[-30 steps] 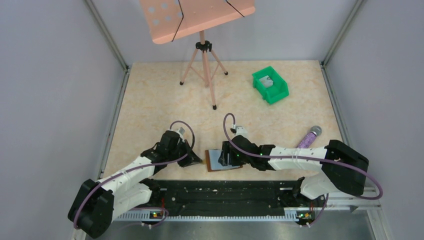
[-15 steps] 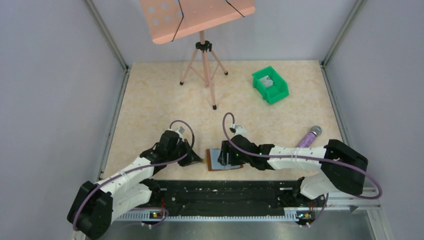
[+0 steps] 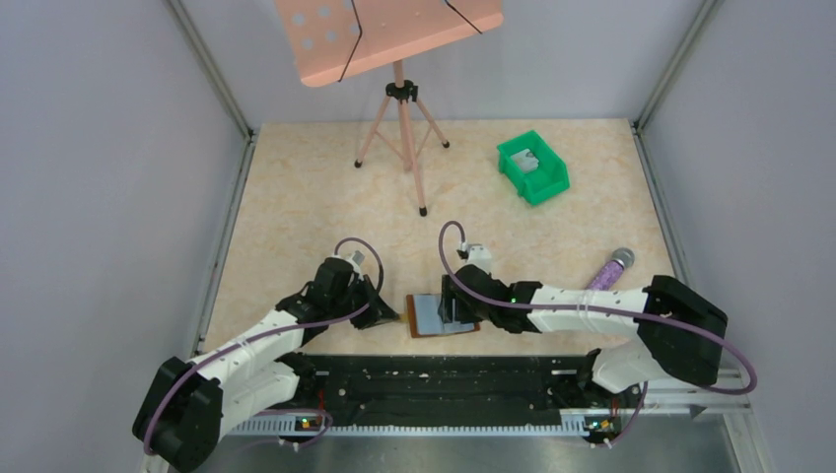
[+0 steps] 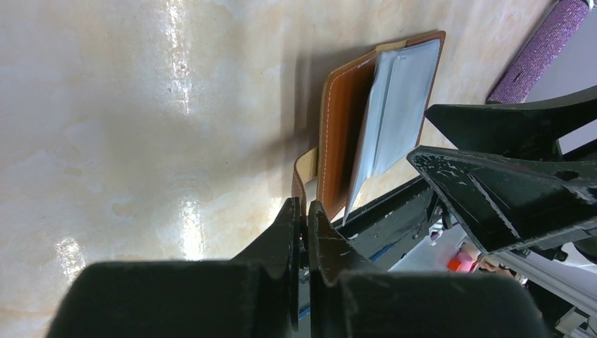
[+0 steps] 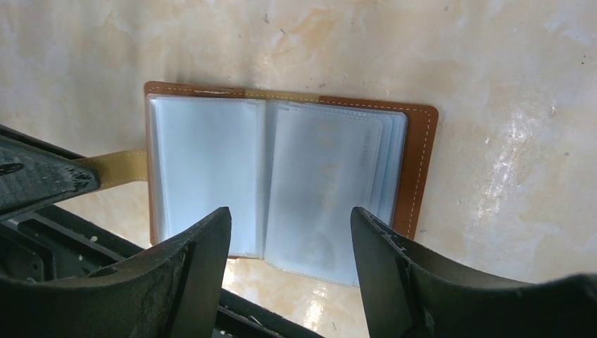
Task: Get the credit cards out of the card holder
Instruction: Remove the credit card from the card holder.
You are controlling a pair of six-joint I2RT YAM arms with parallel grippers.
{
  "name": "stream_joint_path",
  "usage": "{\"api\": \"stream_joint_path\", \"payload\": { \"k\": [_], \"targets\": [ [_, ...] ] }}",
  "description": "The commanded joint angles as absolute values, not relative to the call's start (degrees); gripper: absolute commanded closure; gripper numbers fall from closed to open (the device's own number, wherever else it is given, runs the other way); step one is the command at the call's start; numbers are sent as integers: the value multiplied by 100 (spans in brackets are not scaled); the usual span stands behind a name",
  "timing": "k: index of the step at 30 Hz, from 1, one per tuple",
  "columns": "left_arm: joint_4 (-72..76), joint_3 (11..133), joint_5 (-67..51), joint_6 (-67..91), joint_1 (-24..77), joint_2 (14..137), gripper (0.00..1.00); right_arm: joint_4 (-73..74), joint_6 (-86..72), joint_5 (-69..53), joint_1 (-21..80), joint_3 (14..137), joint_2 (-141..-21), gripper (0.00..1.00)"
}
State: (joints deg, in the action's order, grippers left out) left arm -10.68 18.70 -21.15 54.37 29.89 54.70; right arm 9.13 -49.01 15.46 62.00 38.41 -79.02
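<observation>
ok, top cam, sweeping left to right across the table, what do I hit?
left tool → card holder → green bin → purple microphone

My left pincer [image 3: 387, 312] pinched tight, pointing to 3 o'clock, my right pincer [image 3: 453, 313] spread wide, pointing to 9 o'clock

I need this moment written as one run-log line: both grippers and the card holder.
left gripper: shut on side tab | right gripper: open, over inner panels | card holder: lying open on table
</observation>
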Motion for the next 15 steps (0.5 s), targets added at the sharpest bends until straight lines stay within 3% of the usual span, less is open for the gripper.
{"api": "stream_joint_path", "payload": {
  "k": [1, 10, 15],
  "targets": [
    [-827, 1883, -2197, 5472, 2994, 5431, 96, 874, -4779, 1738, 6159, 3964, -8161, 37],
    [-782, 1961, -2217, 5417, 2994, 5614, 96, 765, -4772, 1504, 6155, 3947, -8438, 37],
    [-682, 1916, -2228, 5467, 2992, 5629, 96, -17, -5013, 900, 6158, 3710, -8283, 37]
  ]
}}
